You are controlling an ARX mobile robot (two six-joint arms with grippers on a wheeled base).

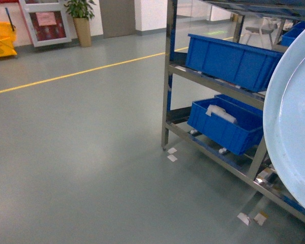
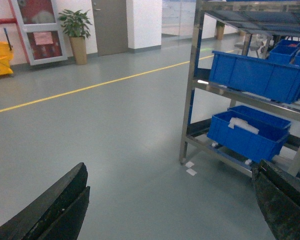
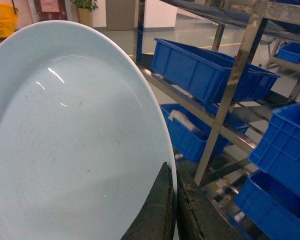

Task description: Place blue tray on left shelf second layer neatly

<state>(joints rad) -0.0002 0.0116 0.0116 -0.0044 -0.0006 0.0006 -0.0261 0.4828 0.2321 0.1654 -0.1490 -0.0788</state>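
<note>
Fingers of the left gripper (image 2: 170, 205) stand spread wide with only bare floor between them, holding nothing, while the right gripper (image 3: 174, 210) has its two fingers pinched together on the rim of the blue tray (image 3: 75, 140), which hangs tilted up on edge, close to the head camera and just beside the steel shelf (image 1: 169, 66). Held only by that thin rim, the glossy tray could slip or swing as it goes in, and its wide edge could knock a shelf post or the blue crate (image 1: 229, 58) already sitting on the second tier, leaving it crooked.
</note>
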